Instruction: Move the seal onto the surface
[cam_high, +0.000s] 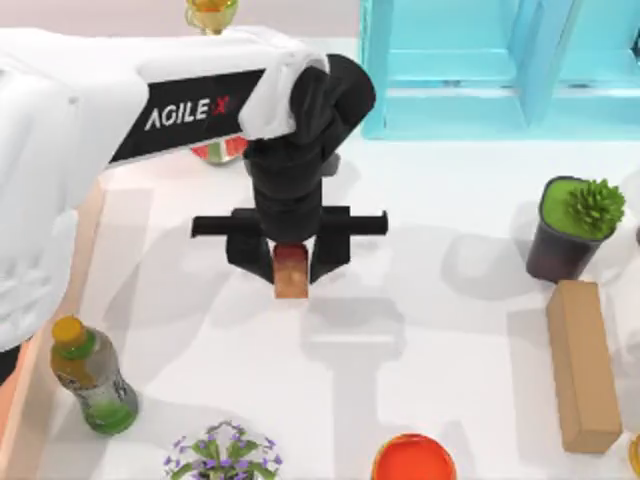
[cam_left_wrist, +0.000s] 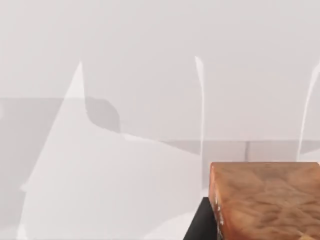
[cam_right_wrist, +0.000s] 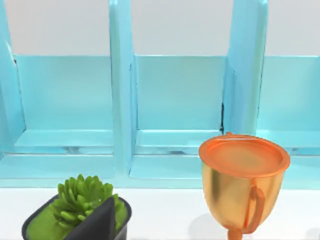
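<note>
Top view: the left arm (cam_high: 150, 100), white with a black AgileX band, reaches from the left edge across the bench (cam_high: 430, 300), and its black left gripper (cam_high: 290, 262) hangs over the middle of the white top. The two dark fingers (cam_high: 243, 255) stand on either side of the seal (cam_high: 290, 270) and pinch it between them; the seal shows a dark red rounded end tucked under the wrist and a tan-orange body pointing toward the near edge. Whether the seal's base touches the bench or hangs just above it cannot be told. Left wrist view: the mottled orange-brown body of the seal (cam_left_wrist: 267, 200) sits against a black finger (cam_left_wrist: 200, 222), with plain white bench (cam_left_wrist: 150, 75) and grey shadows beyond. Around the bench in the top view: a light blue shelf (cam_high: 500, 70) along the far side, a potted succulent (cam_high: 572, 225) at the right with a long tan block (cam_high: 582, 365) just in front of it, a green bottle with a yellow cap (cam_high: 90, 385) near the left front, a purple flower bunch (cam_high: 222, 452) and an orange bowl (cam_high: 413, 460) at the front edge. Right wrist view: the shelf compartments (cam_right_wrist: 175, 100), the succulent (cam_right_wrist: 80, 205) and a gold-orange cup (cam_right_wrist: 242, 180) standing beside it; whether the right arm's fingers are spread or pressed together cannot be told.
</note>
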